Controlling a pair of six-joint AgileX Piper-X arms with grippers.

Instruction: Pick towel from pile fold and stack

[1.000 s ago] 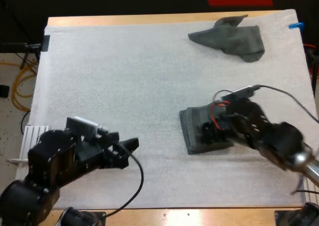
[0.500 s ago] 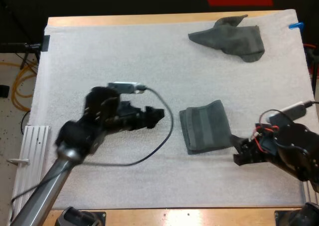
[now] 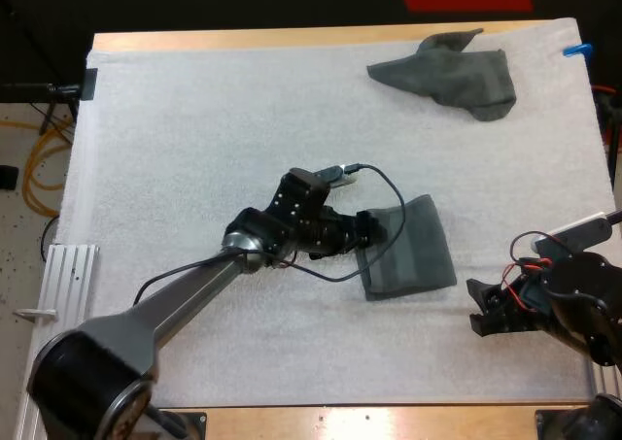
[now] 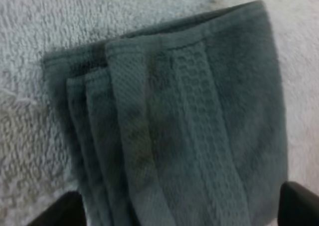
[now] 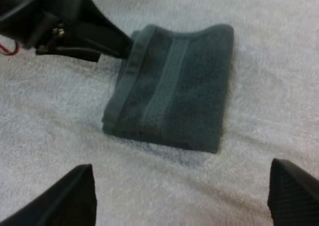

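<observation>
High view: my left tool (image 3: 377, 228) was at the layered left edge of the folded dark grey-green towel (image 3: 413, 251). That towel lay about mid-mat on the white mat (image 3: 194, 119) covering the wooden bench (image 3: 292, 39). The crumpled dark grey-green towel (image 3: 452, 71) lay at the far right, well apart. My right tool (image 3: 483, 309) hung off to the right, clear of the folded one.

Left wrist view: left tool wide apart, holding nothing, with the folded towel's near end between the tips; whether they touched it I could not tell. Judgement: go low to the mat and close over every layer of that edge, or the fold may slide open when lifted.

Right wrist view: right tool wide apart, empty, over bare mat just short of the folded towel.
</observation>
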